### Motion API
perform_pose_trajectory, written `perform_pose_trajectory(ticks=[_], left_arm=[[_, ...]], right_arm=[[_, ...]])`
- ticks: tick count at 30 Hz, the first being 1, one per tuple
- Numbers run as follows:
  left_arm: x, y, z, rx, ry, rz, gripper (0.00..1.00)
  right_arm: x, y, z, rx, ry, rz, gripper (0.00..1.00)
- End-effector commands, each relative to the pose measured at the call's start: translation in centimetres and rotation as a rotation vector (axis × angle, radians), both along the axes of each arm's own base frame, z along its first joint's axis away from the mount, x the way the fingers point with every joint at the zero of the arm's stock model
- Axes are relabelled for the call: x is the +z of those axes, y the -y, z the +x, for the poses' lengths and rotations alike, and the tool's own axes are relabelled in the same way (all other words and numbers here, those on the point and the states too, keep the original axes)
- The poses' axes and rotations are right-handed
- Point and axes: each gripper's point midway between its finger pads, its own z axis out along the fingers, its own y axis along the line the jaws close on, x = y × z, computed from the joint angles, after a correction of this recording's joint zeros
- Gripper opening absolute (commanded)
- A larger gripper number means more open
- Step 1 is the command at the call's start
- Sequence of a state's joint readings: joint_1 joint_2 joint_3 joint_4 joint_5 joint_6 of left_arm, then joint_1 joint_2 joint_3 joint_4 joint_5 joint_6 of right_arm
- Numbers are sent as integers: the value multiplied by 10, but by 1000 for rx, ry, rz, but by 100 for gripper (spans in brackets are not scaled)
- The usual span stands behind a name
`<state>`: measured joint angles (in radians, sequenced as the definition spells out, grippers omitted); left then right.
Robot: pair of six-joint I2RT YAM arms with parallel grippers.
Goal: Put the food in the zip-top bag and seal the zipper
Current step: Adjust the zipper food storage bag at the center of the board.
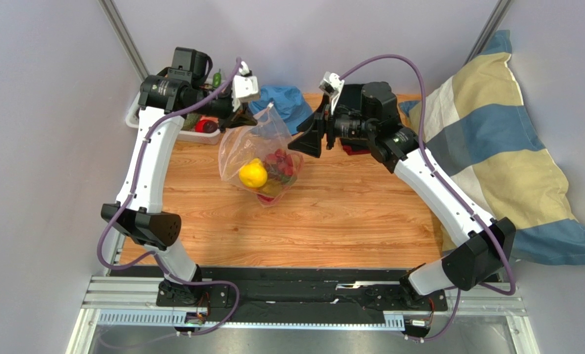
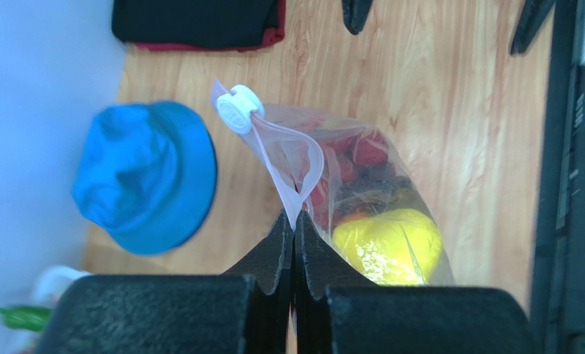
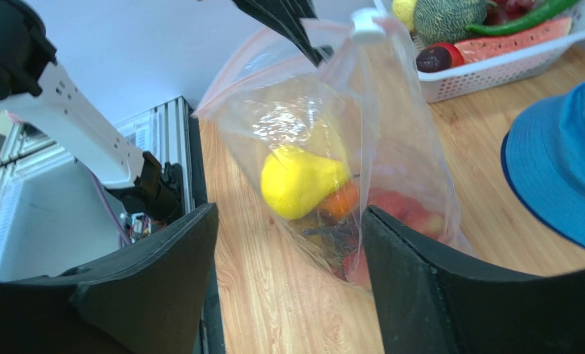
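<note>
- My left gripper (image 2: 294, 221) is clamped flat partway along the zipper (image 2: 319, 158). It holds the zip-top bag (image 1: 262, 144) up by that edge, and the bag's bottom seems to rest on the desk (image 1: 362, 221).
- My right gripper (image 1: 308, 140) is spread wide and holds nothing. It faces the bag from just beside it.
- The food (image 3: 299, 181), a yellow fruit with orange and red pieces, sits low in the bag, so I judge sealing is the step in hand.
- Next, I think my right gripper must pinch the white slider (image 2: 238, 109) and draw it along the strip while my left keeps the edge taut.
- Only the left wrist view shows the strip bowed open, with the slider at its far end.
- Only the right wrist view shows clearly what fills the white basket (image 3: 510, 63): more toy produce.
</note>
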<state>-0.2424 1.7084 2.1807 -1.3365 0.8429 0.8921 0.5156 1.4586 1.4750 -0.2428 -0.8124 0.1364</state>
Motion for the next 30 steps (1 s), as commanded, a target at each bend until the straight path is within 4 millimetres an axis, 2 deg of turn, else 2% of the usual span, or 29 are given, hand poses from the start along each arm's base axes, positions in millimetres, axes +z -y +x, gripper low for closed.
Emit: perform_pose_trajectory(ticks=[1, 5, 9, 10, 12, 14, 18, 24, 30], left_arm=[[-15, 7, -83, -326, 19, 86, 0], [-30, 23, -99, -444, 18, 81, 0], [-47, 30, -121, -582, 72, 75, 0], [-51, 31, -122, -595, 71, 80, 0], [-57, 32, -123, -609, 58, 89, 0], [-60, 33, -121, -613, 54, 92, 0], [-59, 36, -118, -624, 67, 82, 0], [-69, 44, -125, -686, 75, 94, 0], [-66, 59, -118, -673, 17, 75, 0]], right_arm=[[10, -3, -21, 116, 257, -20, 72], [-8, -4, -24, 144, 322, -62, 67], [-27, 3, -21, 144, 385, -132, 63], [-26, 7, -23, 152, 438, -142, 62], [-39, 11, -30, 178, 455, -167, 61], [-42, 17, -38, 202, 511, -186, 56], [-58, 31, -46, 199, 524, -242, 54], [-57, 45, -47, 136, 551, -277, 54], [-48, 32, -51, 154, 521, -198, 56]])
